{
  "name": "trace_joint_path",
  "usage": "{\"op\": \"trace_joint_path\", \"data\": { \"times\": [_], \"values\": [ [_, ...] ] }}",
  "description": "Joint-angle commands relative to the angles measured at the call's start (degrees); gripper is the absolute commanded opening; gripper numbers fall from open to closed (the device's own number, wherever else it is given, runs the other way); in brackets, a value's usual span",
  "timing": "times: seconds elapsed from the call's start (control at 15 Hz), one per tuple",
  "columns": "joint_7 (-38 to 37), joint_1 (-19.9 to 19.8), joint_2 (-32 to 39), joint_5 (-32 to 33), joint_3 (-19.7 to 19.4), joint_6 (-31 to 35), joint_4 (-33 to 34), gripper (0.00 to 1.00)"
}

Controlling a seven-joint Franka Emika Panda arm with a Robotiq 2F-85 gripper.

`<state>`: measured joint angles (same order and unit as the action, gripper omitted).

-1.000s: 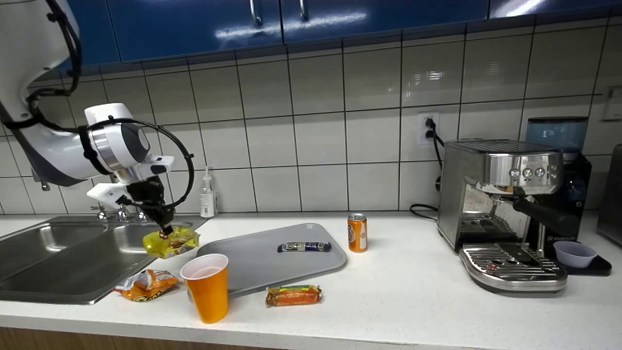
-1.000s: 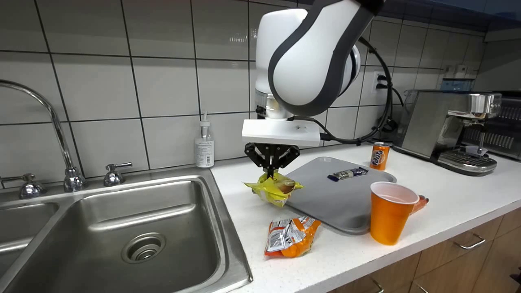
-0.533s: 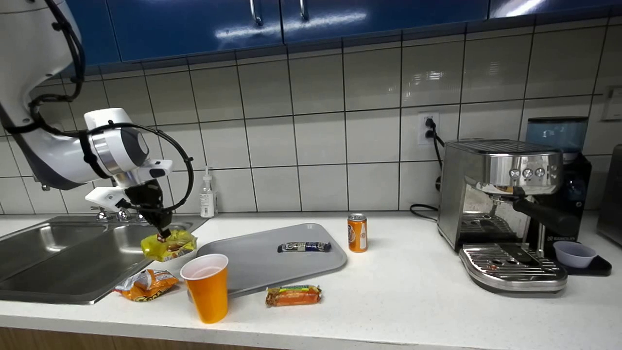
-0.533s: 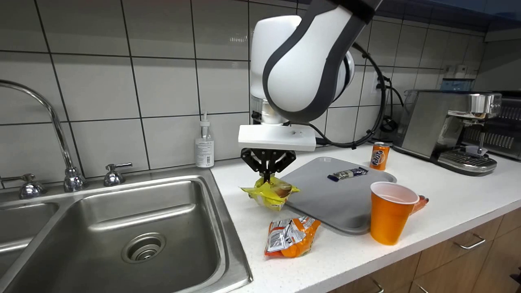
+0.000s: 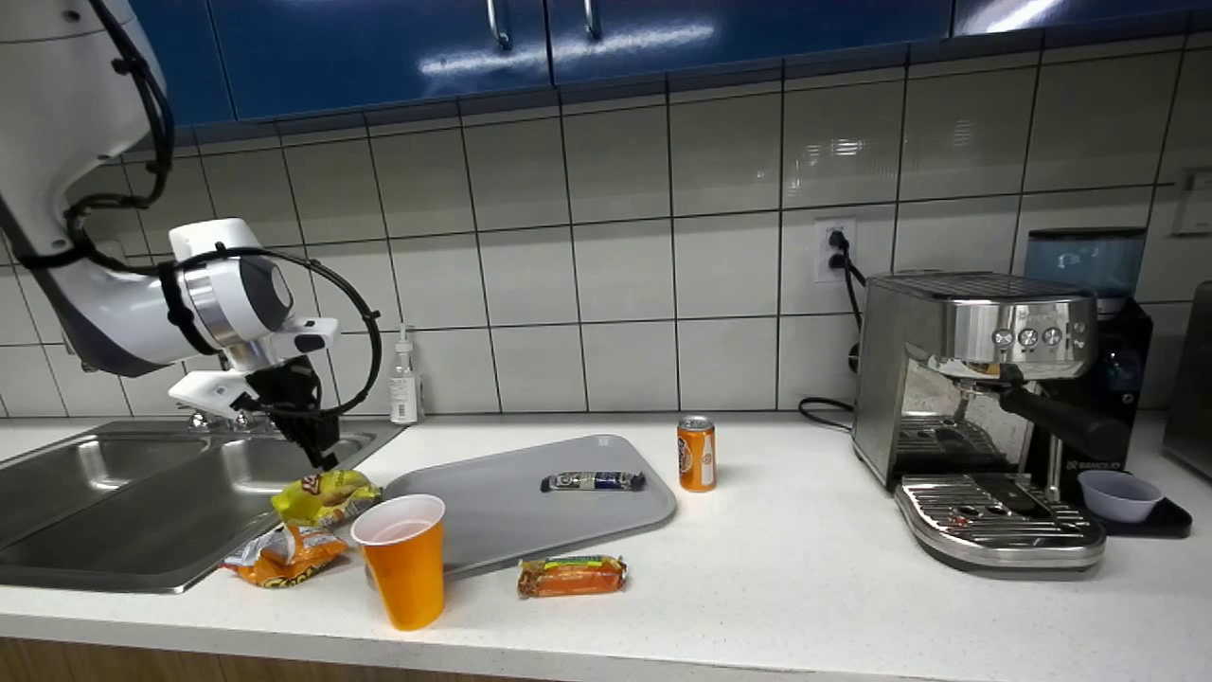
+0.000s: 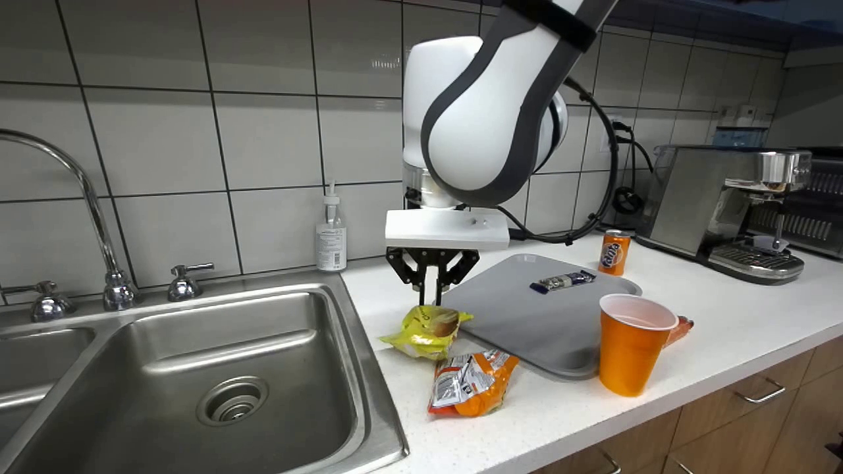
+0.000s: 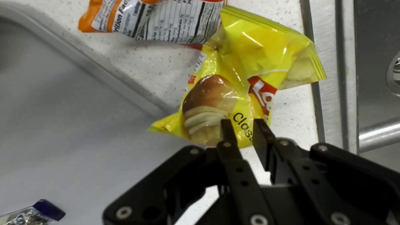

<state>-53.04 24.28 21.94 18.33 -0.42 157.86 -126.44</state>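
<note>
The yellow chip bag [image 7: 236, 84] lies on the table [image 6: 527, 428] between sink [image 6: 296, 395] and tray [image 6: 507, 289], and I see most of it extending from just beneath my tool [image 7: 242, 122], whose fingers [image 7: 229, 134] stand slightly apart, toward the orange bag [image 6: 471, 385].

Glossy plastic yellow bag [image 7: 240, 78]

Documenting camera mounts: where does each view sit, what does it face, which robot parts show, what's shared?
Exterior view: before the counter, facing the tiled wall; arm and end effector at left.
Exterior view: by the sink, looking along the counter toward the coffee machine; arm at top, end effector below it.
Wrist view: on the wrist, looking down at the yellow bag; end effector at bottom.
Shared: cup and can in both exterior views; yellow bag in all three.
</note>
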Motion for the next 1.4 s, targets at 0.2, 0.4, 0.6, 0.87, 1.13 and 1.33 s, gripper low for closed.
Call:
{"op": "trace_joint_path", "data": {
  "times": [0.2,0.4,0.6,0.87,1.13,1.33],
  "values": [
    [4.6,-0.9,-1.9,-1.9,1.4,0.0,-1.0,0.79],
    [5.4,-0.6,-3.2,-2.3,1.7,-0.2,-2.4,0.99],
    [6.5,-0.9,-4.8,-2.9,2.4,-0.3,-4.3,1.00],
    [8.6,-1.8,-7.6,-4.0,3.2,-0.5,-7.7,1.00],
    [11.2,-2.7,-10.6,-5.8,3.9,-0.9,-11.3,1.00],
    [12.2,-3.3,-12.8,-6.5,4.0,-1.0,-13.9,1.00]
  ]
}}
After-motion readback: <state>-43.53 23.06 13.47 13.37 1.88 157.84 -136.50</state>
